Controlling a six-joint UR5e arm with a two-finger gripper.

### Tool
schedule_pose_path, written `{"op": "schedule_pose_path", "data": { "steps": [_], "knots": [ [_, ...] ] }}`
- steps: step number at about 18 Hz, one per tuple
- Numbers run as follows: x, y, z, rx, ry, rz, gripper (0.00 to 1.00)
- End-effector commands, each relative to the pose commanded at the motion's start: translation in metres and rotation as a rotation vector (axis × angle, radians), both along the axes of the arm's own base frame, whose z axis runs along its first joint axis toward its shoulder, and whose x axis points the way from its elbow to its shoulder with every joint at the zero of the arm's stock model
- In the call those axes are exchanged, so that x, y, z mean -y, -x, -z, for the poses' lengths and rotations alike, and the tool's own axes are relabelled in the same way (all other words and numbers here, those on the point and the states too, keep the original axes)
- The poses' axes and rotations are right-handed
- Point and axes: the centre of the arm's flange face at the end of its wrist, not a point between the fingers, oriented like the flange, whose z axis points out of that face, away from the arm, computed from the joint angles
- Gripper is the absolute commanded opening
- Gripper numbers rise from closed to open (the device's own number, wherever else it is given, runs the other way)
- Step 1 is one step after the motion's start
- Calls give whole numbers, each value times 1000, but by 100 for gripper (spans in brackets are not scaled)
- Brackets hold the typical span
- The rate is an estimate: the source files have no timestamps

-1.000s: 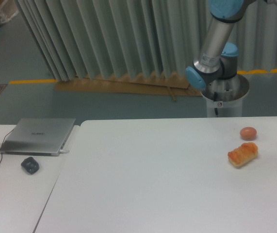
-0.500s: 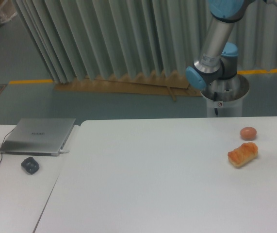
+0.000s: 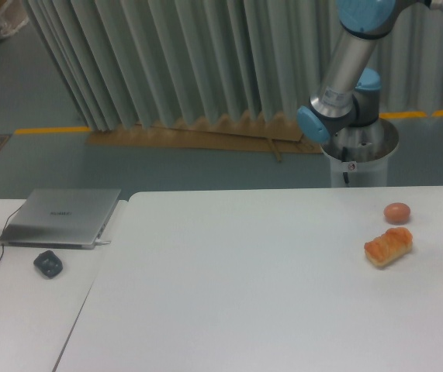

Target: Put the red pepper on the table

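My arm (image 3: 347, 68) is showing a smooth silver-grey metal tube. Light blue caps are covering my joints: one at the top edge (image 3: 366, 13), one facing left at the lower joint (image 3: 313, 124), one behind it (image 3: 368, 79). A dark ring with small pale lettering is circling the tube's lower end. My silver cylindrical base (image 3: 358, 159) is wearing a small white-and-red sticker above a dark cable.

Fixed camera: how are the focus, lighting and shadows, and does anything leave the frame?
Fixed camera: slightly soft throughout, with even, diffuse light; the bread roll and the egg-like ball cast only faint shadows on the table; no harsh glare; the arm runs out the top edge, so the pincer and red pepper are unseen.
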Motion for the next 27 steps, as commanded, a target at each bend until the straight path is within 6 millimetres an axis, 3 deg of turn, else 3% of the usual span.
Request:
{"op": "schedule_pose_path", "data": {
  "steps": [1,7,10,18,19,25,27],
  "knots": [
    [-1,0,-1,-6,0,-12,45],
    [-1,1,-7,-11,2,-13,37],
    [-1,1,-9,-14,5,-14,36],
    [-4,2,-37,-4,11,-31,34],
    [-11,-6,-56,4,20,-72,31],
    [-10,-27,-82,18,9,-157,30],
    [-27,-36,-82,30,-66,-277,30]
  ]
}}
